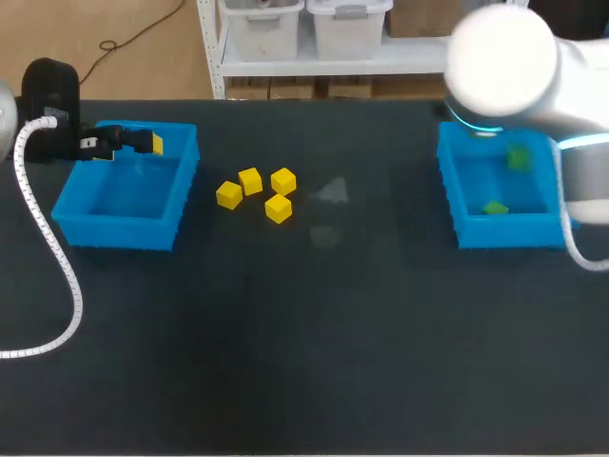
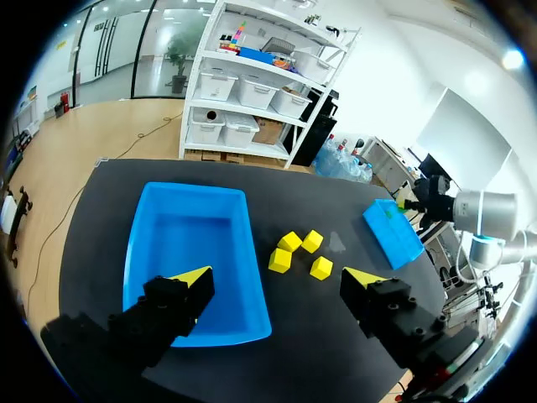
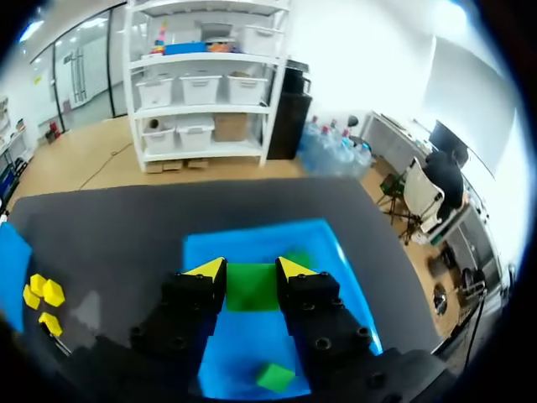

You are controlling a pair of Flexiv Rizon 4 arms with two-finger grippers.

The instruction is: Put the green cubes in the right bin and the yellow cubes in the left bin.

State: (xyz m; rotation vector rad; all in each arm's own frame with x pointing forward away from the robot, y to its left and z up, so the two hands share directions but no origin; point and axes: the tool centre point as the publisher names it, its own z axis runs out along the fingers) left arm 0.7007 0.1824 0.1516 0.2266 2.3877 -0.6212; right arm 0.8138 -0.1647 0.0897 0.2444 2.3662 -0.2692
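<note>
A green cube [image 3: 252, 286] is pinched between both fingers of the right gripper [image 3: 252, 270], above the right bin [image 3: 346, 281]. The right wrist view shows this. In the head view the right arm [image 1: 504, 62] covers that gripper, and the bin shows just two green blurs. Two more green cubes lie on the bin floor. Four yellow cubes [image 1: 250, 181] sit mid-table. The left gripper [image 2: 275, 280], spread wide and empty, hangs at the far rim of the left bin [image 1: 114, 228].

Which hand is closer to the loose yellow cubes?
Left. The left hand is above the left bin, beside the yellow cubes; the right hand is above the right bin, farther off, holding a green cube.
</note>
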